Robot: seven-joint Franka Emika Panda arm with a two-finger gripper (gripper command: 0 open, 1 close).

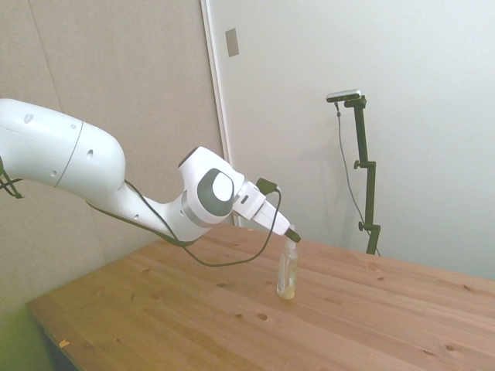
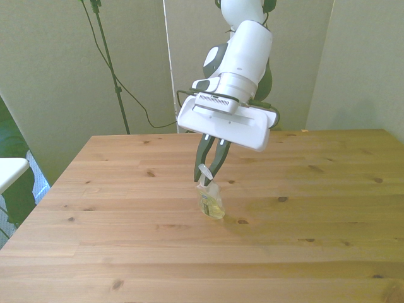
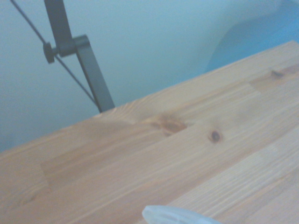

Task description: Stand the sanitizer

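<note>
Side view: slim clear plastic sanitizer bottle (image 1: 287,272) stands near-upright mid-table, gripper (image 1: 291,234) clamping its white pump top. Front view: bottle leans slightly. Wrist view: wooden table (image 3: 140,154), black stand, wall, and pump tip at the bottom edge. Likely light, slippery, tippy.

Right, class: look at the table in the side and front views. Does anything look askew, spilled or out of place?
Only a slight lean. The sanitizer has its base on the table, pump top between the fingers of the gripper, tilting a little in the front view and close to upright in the side view. No spill or damage shows.

White arm (image 1: 93,166), grey joints, black cable (image 1: 224,259)
</note>
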